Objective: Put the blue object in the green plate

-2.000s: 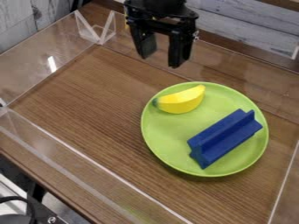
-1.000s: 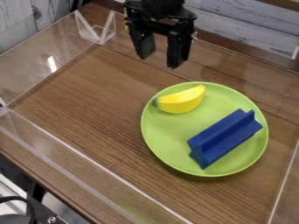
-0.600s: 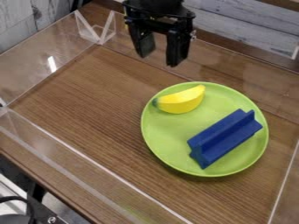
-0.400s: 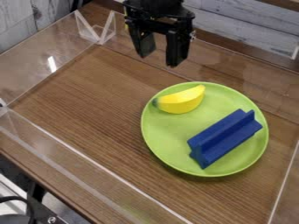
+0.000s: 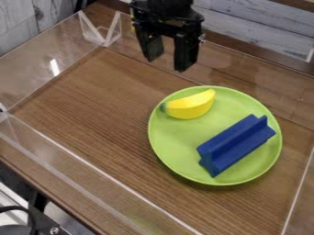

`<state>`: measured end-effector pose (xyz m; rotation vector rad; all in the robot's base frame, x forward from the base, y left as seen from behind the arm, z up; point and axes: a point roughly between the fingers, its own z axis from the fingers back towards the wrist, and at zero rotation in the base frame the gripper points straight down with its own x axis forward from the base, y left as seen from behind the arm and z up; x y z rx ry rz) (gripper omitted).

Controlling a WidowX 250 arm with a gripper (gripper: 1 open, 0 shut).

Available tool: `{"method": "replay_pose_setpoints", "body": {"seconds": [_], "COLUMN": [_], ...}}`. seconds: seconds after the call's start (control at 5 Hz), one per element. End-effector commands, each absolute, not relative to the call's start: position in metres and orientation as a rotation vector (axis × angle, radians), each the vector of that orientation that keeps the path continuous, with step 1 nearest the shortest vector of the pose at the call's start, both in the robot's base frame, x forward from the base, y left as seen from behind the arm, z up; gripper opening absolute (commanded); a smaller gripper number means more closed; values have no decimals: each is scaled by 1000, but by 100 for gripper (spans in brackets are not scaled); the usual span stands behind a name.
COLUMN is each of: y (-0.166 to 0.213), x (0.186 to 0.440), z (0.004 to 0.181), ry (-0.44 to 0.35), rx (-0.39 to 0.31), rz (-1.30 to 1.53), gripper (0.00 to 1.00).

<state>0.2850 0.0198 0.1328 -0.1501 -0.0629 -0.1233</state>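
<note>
The blue object (image 5: 234, 144), a deep blue stepped block, lies inside the green plate (image 5: 172, 138) on its right half, resting flat. My gripper (image 5: 167, 56) hangs above the table at the upper middle of the camera view, well apart from the plate and up-left of the block. Its black fingers (image 5: 185, 52) point down and stand open with nothing between them.
A yellow wedge-shaped piece (image 5: 190, 104) sits on the plate's upper left part. Clear plastic walls (image 5: 50, 69) ring the wooden table (image 5: 86, 110) on the left, front and right.
</note>
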Motion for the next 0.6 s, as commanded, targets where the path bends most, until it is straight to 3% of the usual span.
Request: {"method": "replay_pose_setpoints", "body": {"seconds": [0.0,0.4], "y": [23,24], "x": [289,290], "z": [142,143], "ry": [-102,-103], "rx": [-145,-145], "rz": [-120,-119], "gripper": [100,100]}}
